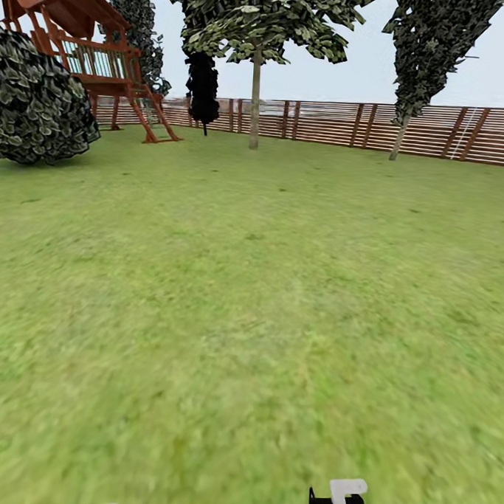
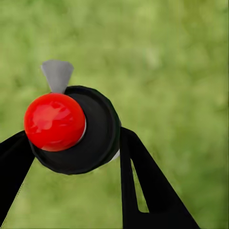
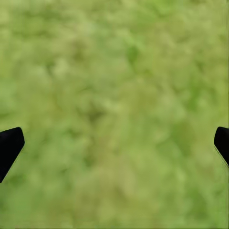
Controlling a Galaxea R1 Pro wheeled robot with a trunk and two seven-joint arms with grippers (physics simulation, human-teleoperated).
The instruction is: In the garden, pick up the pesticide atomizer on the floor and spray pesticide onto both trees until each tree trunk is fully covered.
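Observation:
The pesticide atomizer (image 2: 98, 131) is a dark round body seen end-on, with a light-grey nozzle (image 2: 57, 74) and a red ball (image 2: 54, 121) on top. My left gripper (image 2: 71, 145) is shut on it, one black finger on each side, above blurred grass. Wide apart over bare lawn, my right gripper (image 3: 114, 143) is open and holds nothing. In the head view its black body and white tab (image 1: 339, 500) sit at the bottom edge. A tree (image 1: 255, 97) with a bare pale trunk and green leaves high up stands far ahead by the fence.
Green lawn (image 1: 248, 318) stretches ahead to a brown slat fence (image 1: 435, 132). A wooden play tower (image 1: 92, 59) and a round dark bush (image 1: 38, 100) stand at the far left. Dark columnar trees (image 1: 424, 61) rise at the back.

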